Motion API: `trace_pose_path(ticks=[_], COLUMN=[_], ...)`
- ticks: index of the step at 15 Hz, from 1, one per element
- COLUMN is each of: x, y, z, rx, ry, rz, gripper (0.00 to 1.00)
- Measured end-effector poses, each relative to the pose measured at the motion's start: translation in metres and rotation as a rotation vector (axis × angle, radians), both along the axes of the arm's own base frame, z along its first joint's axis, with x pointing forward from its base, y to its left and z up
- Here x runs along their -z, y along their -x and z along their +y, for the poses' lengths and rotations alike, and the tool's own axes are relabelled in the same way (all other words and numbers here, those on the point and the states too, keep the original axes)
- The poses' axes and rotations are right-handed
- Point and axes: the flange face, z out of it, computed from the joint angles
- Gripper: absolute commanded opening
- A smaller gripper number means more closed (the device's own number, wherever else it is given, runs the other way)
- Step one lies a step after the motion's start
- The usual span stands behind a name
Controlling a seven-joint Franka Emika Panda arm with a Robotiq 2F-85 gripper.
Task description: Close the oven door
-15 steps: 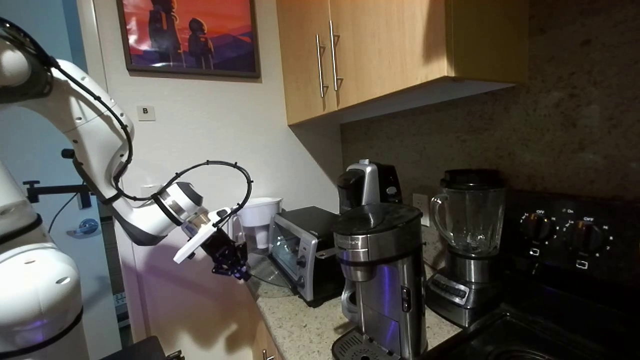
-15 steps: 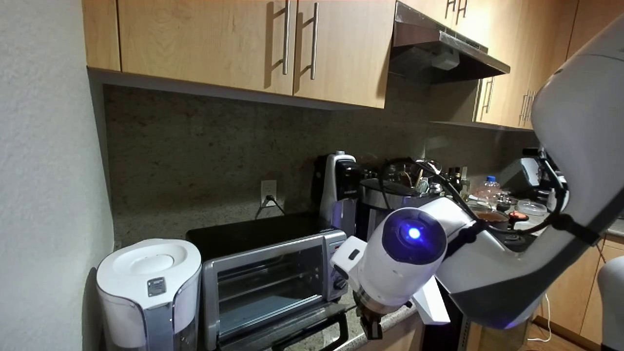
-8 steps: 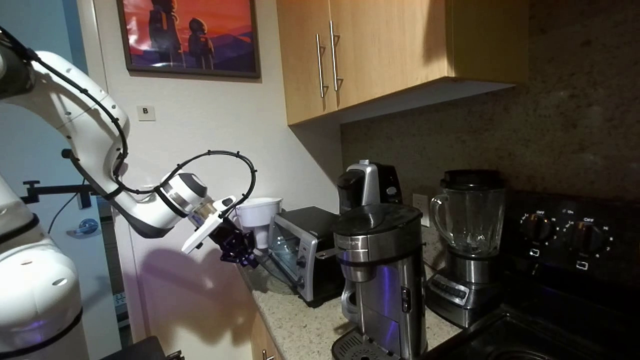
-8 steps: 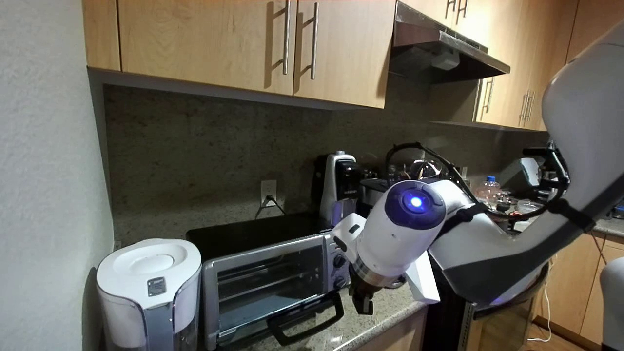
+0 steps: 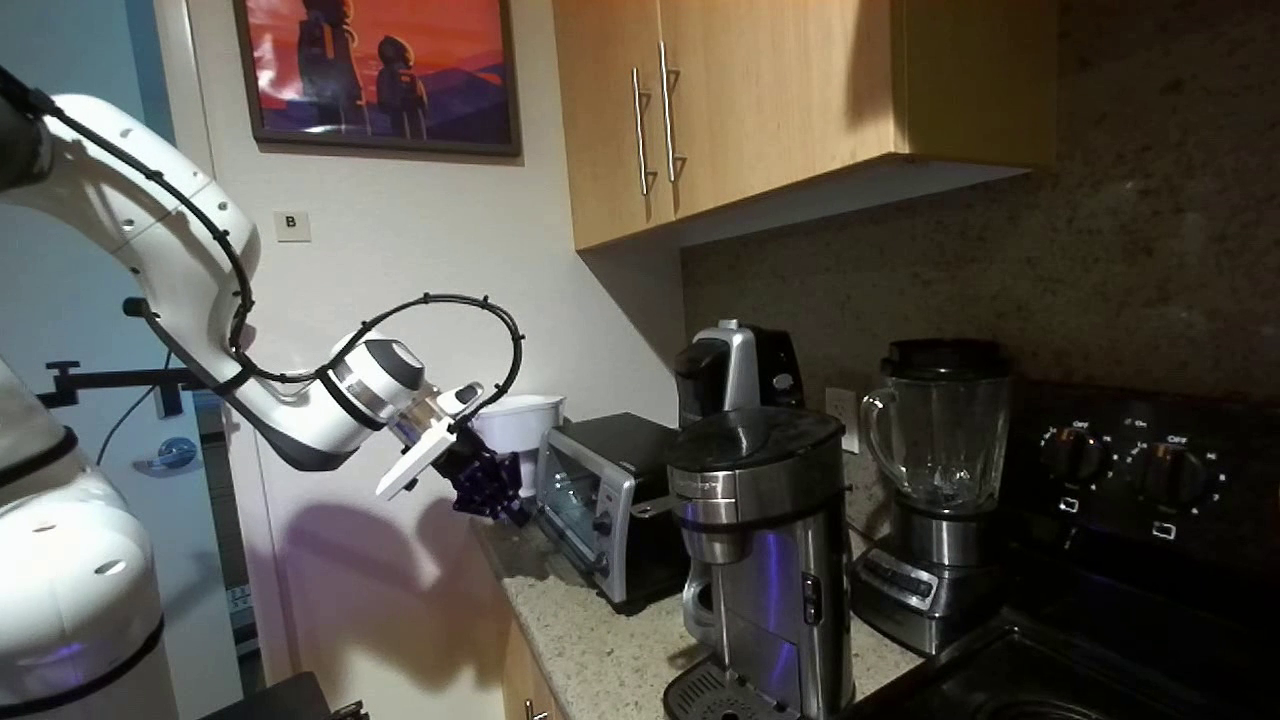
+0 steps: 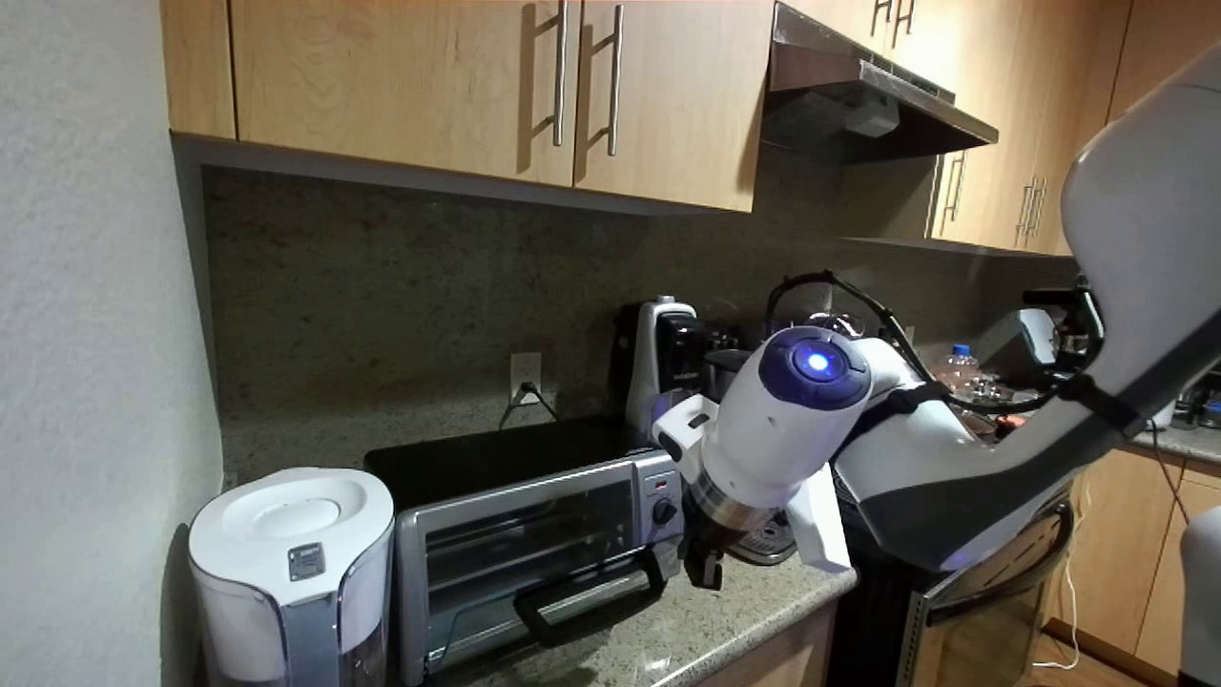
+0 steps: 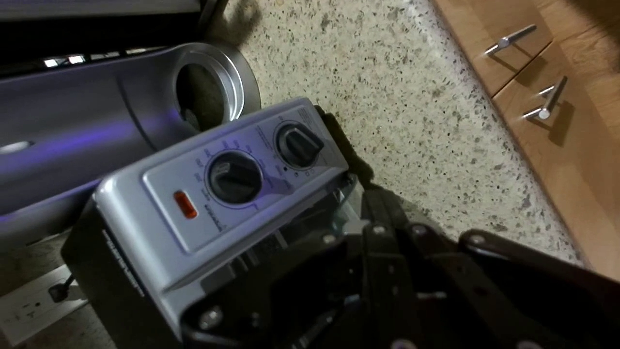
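The small silver oven [image 5: 615, 505] stands on the counter; its control panel also shows in an exterior view [image 6: 658, 501] and the wrist view [image 7: 232, 186]. Its glass oven door [image 6: 477, 625] hinges at the bottom and is partly raised, leaning out from the oven front. Its black handle [image 6: 599, 622] faces outward. My gripper [image 6: 704, 572] is at the door's outer side, near the handle's right end. In the wrist view the fingertips [image 7: 382, 203] are shut together with nothing between them, beside the door's glass corner [image 7: 341, 206]. Whether they touch it is hard to tell.
A white water pitcher [image 6: 291, 534] stands beside the oven. A silver coffee maker [image 5: 760, 560] and a blender [image 5: 940, 480] stand on its other side. The counter's front edge [image 6: 763, 639] runs below the gripper. Cabinets [image 6: 401, 95] hang above.
My gripper has moved up and toward the oven, staying shut. The oven door and its handle have swung upward, closer to the oven front.
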Motion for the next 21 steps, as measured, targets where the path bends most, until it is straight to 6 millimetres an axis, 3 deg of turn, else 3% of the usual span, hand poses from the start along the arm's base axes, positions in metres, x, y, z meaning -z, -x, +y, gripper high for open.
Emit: trace_pose_path(ticks=[9,21], x=[-0.03,-0.036], y=[-0.007,-0.018], z=[-0.017,-0.036], rx=[0.014,0.062], ry=[-0.126,-0.173], rz=[-0.097,-0.116], gripper=[0.0,0.0])
